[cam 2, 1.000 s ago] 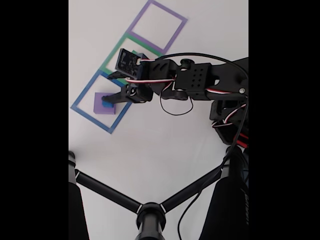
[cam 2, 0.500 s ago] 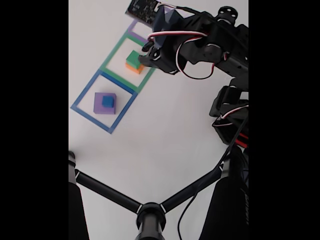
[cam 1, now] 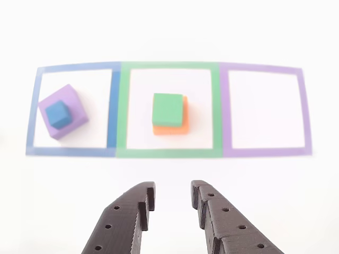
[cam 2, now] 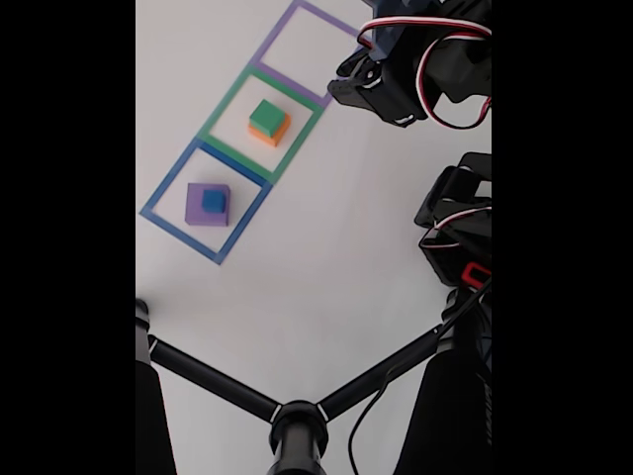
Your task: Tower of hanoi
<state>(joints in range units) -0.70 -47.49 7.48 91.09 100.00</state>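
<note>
A blue cube [cam 1: 58, 114] [cam 2: 214, 201] sits on the purple slab [cam 1: 71, 109] [cam 2: 196, 209] inside the blue square outline [cam 1: 112, 111]. The green block [cam 1: 168, 109] [cam 2: 266, 116] rests on the orange block [cam 1: 170, 129] [cam 2: 267, 136] inside the green outline [cam 1: 121, 108]. The purple outline [cam 1: 303, 111] at the right of the other view holds nothing. My gripper [cam 1: 170, 197] hangs raised and back from the outlines, in front of the green one, open with nothing between its fingers. In the fixed view the gripper [cam 2: 346, 89] is at the upper right, beside the purple outline.
A black tripod-like stand [cam 2: 297, 421] spreads across the bottom of the fixed view. The arm's base and cables [cam 2: 457, 233] occupy the right edge. The table [cam 2: 326, 267] is plain white.
One second ago the gripper was down at the blue cube on the purple slab. It has let go, lifted and swung back toward the upper right; the blocks stay put.
</note>
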